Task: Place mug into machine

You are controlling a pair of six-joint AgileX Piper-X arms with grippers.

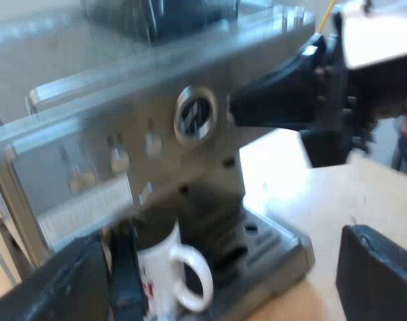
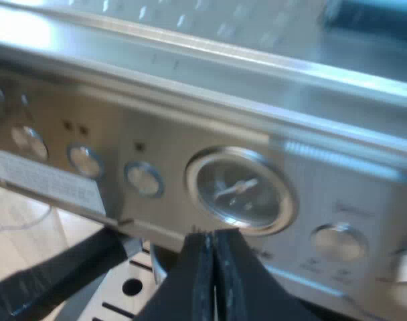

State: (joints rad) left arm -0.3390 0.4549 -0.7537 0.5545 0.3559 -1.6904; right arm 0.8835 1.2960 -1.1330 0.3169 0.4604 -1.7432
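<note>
The white mug (image 1: 165, 267) stands on the drip tray (image 1: 274, 244) of the espresso machine (image 1: 123, 107), tucked in under the machine's front below the row of round buttons. As far as the left wrist view tells, it sits upright, its long axis vertical and its mouth upward. Its loop handle sticks out sideways over the slotted part of the tray.

The left gripper (image 1: 223, 257) is the nearer one. Its two black fingers are spread wide and hold nothing. The mug lies in the space between them, close to one finger and well apart from the other. Whether that near finger touches the mug's wall cannot be told, because a dark shape stands just beside the cup there. The arm comes at the tray low and from outside, looking slightly down at the machine's face.

The right gripper (image 2: 213, 241) is far from the mug, high up at the machine's face. Its fingers are pressed together with nothing between them, and their tips point at the round pressure gauge (image 2: 240, 190). The tray's holes show below them.

By the look of it the mug is already in place. What remains turns on the left arm backing out along its own line of approach without brushing the handle or tipping the cup. The right arm has no part in that.
</note>
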